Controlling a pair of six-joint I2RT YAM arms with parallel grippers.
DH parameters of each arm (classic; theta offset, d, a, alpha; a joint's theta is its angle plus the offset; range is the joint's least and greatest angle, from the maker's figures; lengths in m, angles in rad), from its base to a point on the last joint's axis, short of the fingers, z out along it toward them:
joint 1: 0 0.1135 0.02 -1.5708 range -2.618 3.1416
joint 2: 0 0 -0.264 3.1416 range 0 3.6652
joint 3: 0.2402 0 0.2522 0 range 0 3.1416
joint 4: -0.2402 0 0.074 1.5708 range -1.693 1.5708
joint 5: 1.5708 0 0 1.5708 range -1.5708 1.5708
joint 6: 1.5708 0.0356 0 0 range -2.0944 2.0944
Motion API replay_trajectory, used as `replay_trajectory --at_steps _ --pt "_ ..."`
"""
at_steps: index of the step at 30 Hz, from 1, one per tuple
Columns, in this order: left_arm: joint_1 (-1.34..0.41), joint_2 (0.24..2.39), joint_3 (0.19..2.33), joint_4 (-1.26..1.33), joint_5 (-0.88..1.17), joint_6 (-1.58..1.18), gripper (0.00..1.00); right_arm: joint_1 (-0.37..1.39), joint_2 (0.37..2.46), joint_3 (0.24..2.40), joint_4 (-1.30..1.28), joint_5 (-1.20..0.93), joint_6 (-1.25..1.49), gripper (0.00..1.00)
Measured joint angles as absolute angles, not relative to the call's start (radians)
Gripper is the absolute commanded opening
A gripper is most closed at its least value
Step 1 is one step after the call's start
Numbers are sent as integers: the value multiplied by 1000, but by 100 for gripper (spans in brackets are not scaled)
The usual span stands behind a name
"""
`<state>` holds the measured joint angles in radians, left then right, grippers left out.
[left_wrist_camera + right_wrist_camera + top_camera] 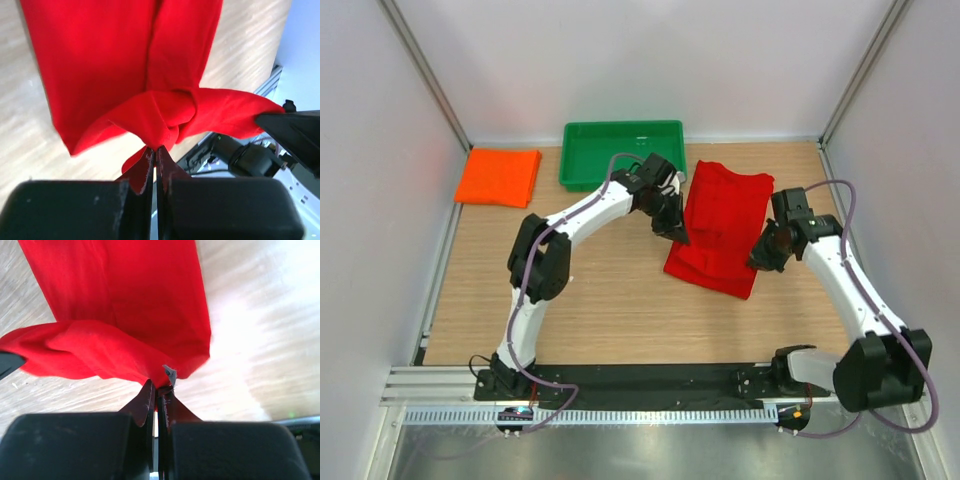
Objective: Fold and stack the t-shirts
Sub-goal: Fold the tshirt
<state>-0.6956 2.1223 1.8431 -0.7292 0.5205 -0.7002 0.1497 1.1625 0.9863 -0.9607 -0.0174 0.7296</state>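
Wood-grain laminate covers the table (pixel 620 310), closed in by pale walls (pixel 620 60) on three sides, with metal posts at the back corners. The tray (pixel 570 165), green plastic, sits against the back wall. A black rail (pixel 640 378) carrying both arm bases runs along the table edge opposite the tray.

Left of the tray and close beside it, the orange shirt (pixel 498 177) lies folded flat by the left wall. The red shirt (pixel 725 225) lies just right of the tray and nearer the arms. Its far part is flat on the wood, its near edge lifted and bunched. The left gripper (pixel 677 235) is at the shirt's tray-side edge, and the right gripper (pixel 760 258) is at the edge away from the tray. The left arm's wrist crosses the tray's near right corner and hides a bit of the rim there.

The top view does not show either pinch; the wrist views do. From the left wrist, the left gripper (pixel 155 152) has its jaws almost together on a twisted bunch of the red shirt (pixel 125 60), which stretches sideways to a black part at the right edge. From the right wrist, the right gripper (pixel 160 390) is likewise clamped narrow on the red shirt's (pixel 125 290) hem, with a small grey tag (pixel 170 374) just at its tips. Neither wrist view shows the tray or the orange shirt.
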Motion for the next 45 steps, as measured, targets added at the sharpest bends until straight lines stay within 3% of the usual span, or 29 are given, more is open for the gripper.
replay_trajectory --at_steps 11,23,25,26,27,28,30,35,39,45 --pt "-628 2339 2085 -735 574 -764 0 4 1450 1081 -847 -149 547 1" --pt "-595 2442 2124 -687 601 -840 1 -68 1649 1147 -775 -239 475 2" --pt "-595 2450 2124 -684 603 -846 10 -75 1673 1164 -767 -253 468 10" --pt "-595 2453 2126 -684 602 -850 12 -79 1689 1173 -763 -260 466 17" --pt "-595 2455 2127 -683 599 -854 16 -82 1708 1186 -763 -267 463 30" --pt "-594 2455 2128 -683 594 -857 27 -85 1730 1201 -764 -270 458 35" --pt "-591 2455 2136 -688 570 -852 34 -91 1769 1235 -776 -265 447 48" --pt "-578 2440 2188 -760 471 -797 43 -87 1774 1349 -877 -134 419 57" --pt "-566 2337 2141 -844 390 -692 43 24 1641 1341 -925 6 485 57" --pt "-556 1937 1745 -875 335 -586 43 488 1451 1162 -817 120 741 57"
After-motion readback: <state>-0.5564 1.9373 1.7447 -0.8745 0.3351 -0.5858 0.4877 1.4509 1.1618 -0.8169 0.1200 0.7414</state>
